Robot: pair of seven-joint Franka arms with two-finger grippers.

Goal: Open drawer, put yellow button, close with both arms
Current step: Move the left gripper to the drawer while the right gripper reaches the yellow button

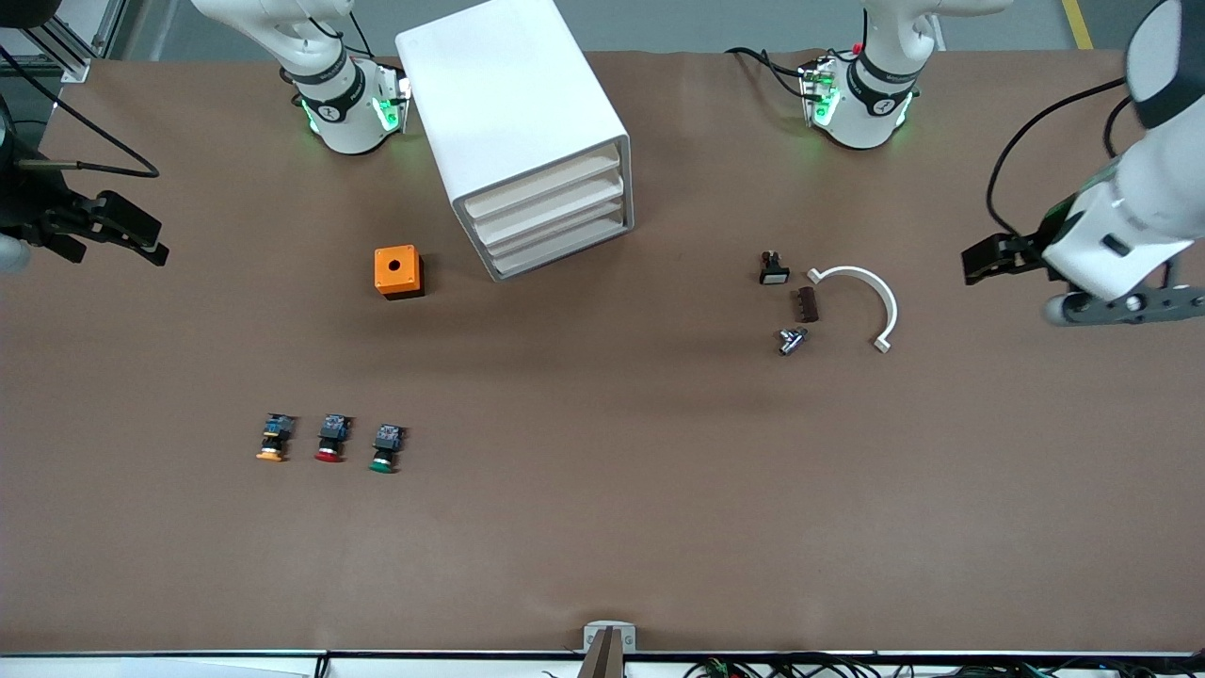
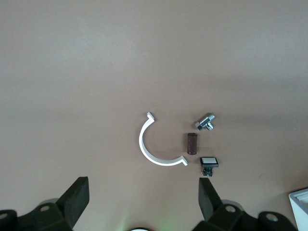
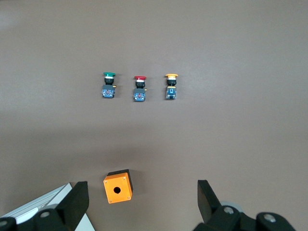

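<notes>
A big white cabinet [image 1: 513, 122] stands on the brown tabletop [image 1: 602, 527] near the edge where the arm bases sit, closer to the right arm's base. Its three trays face the front camera at a slant, and the drawer [image 1: 544, 185], the topmost tray, is pushed in flush with the two below it.

The yellow button [image 1: 273, 439] lies on its side toward the right arm's end of the tabletop, well nearer the front camera than the cabinet. It is the outermost of a row of three switches, with a red-capped switch [image 1: 330, 439] just beside it and a green-capped switch [image 1: 385, 448] next along. All three caps point toward the camera-side edge. An orange cube [image 1: 398, 271] with a hole in its top sits between this row and the cabinet, near the cabinet's front corner.

Toward the left arm's end lie a white curved clip [image 1: 861, 303], a small brown block [image 1: 808, 304], a metal fitting [image 1: 792, 340] and a small black part with a white face [image 1: 773, 268], grouped close together.

The right end effector [image 1: 113, 231] hangs over the right arm's end of the tabletop, jaws spread wide and holding nothing. The left end effector [image 1: 998, 259] hangs over the left arm's end, near the curved clip, likewise spread and empty.
</notes>
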